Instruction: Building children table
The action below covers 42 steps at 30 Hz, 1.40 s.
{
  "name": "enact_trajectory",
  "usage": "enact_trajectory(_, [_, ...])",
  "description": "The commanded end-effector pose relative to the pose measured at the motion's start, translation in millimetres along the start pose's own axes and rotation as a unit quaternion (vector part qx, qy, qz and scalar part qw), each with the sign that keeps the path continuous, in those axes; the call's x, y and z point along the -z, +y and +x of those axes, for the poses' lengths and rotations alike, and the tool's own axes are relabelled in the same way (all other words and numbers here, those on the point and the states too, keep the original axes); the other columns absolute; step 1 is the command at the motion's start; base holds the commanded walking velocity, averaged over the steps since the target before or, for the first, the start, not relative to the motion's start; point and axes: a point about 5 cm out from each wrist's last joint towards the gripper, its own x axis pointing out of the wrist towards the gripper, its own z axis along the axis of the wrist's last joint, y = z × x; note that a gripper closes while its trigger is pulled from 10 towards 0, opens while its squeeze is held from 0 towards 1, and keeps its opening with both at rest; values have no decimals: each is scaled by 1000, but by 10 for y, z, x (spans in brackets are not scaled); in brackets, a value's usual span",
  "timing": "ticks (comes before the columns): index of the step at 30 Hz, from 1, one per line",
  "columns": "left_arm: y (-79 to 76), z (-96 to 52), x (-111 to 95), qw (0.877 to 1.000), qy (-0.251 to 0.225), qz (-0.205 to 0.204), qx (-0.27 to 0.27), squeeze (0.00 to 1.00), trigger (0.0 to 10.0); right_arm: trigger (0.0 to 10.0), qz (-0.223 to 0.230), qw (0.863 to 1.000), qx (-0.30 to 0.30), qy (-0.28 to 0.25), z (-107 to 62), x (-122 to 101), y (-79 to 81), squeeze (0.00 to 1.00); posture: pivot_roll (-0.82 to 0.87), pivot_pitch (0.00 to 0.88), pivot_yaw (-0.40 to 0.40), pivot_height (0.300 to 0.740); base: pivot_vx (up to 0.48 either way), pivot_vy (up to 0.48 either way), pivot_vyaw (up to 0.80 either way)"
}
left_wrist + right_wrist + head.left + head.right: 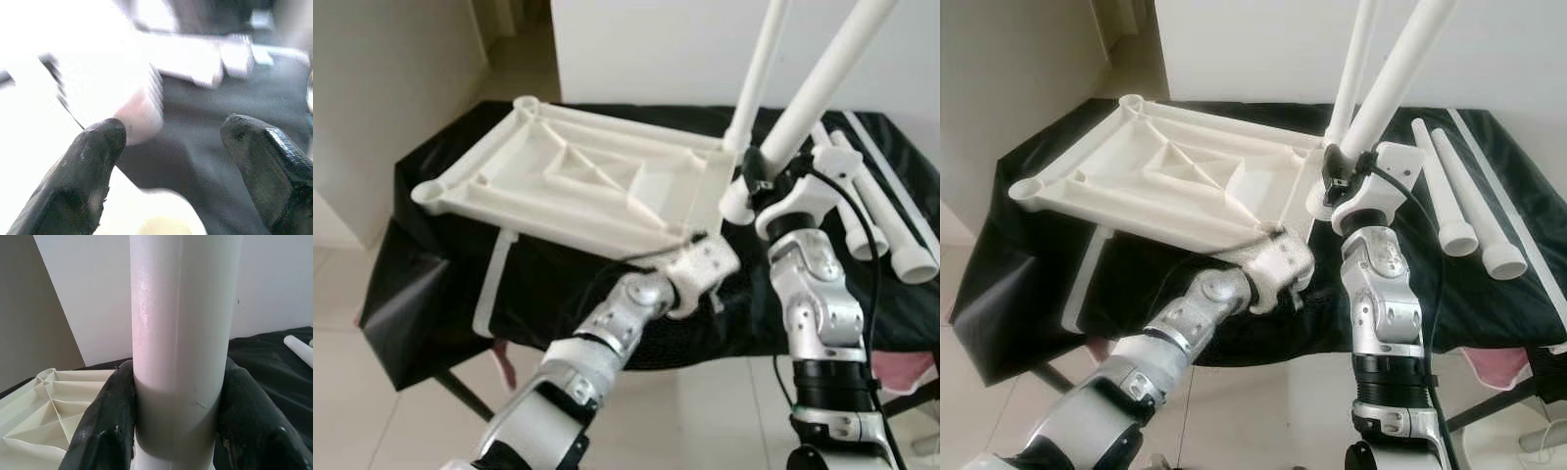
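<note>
The right gripper [178, 431] is clamped on a white table leg [181, 333], its jaws pressed against both sides, at a corner of the upturned white tabletop [578, 176], which lies on a black-covered surface [431, 284]. The left gripper [171, 161] is held with jaws spread at the tabletop's near edge. A second leg [759, 69] is seen standing in a socket; two more legs [1459, 201] lie beside it.

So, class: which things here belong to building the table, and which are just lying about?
Part of the job:
- upside-down white tabletop
- leg gripped by the right gripper
- leg standing in the corner socket
- spare legs
- left gripper by the tabletop's edge

Lying about:
- black cloth
- pink cloth
</note>
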Motion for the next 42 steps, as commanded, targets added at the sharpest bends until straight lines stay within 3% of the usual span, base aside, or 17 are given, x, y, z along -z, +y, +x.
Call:
enact_trajectory(1, [156,-99,-65,1000,-11,3,-10,0,10000,10000,2,1000,5,0,-15,-7,-10,0,-87,35,-11,740,0,0,0])
enact_trajectory(4, [289,-180,-1,999,16,34,-32,0,10000,10000,3,1000,2,1,-11,-2,4,0,-81,31,-14,740,0,0,0])
enact_trajectory(9, [387,-276,137,994,63,74,-41,0,10000,10000,3,1000,-2,1,-2,1,21,0,-79,25,-16,740,0,0,0])
enact_trajectory(13, [404,-470,490,979,174,106,-10,0,10000,10000,1,1000,-7,1,4,-4,31,0,-80,15,-20,740,0,0,0])
enact_trajectory(15, [378,-532,575,974,197,111,7,0,10000,10000,1,1000,-8,1,6,-7,31,0,-81,13,-21,740,0,0,0])
enact_trajectory(23, [320,-620,684,967,223,111,51,0,10000,10000,-1,1000,-9,0,9,-16,26,0,-83,5,-21,740,0,0,0])
enact_trajectory(30, [295,-563,759,960,245,126,42,0,10000,10000,-2,1000,-13,1,14,-15,40,0,-88,0,-23,740,0,0,0])
enact_trajectory(42, [5,-183,703,959,246,132,50,0,10000,10000,-1,1000,-12,1,18,-32,46,0,-97,12,-20,740,0,0,0])
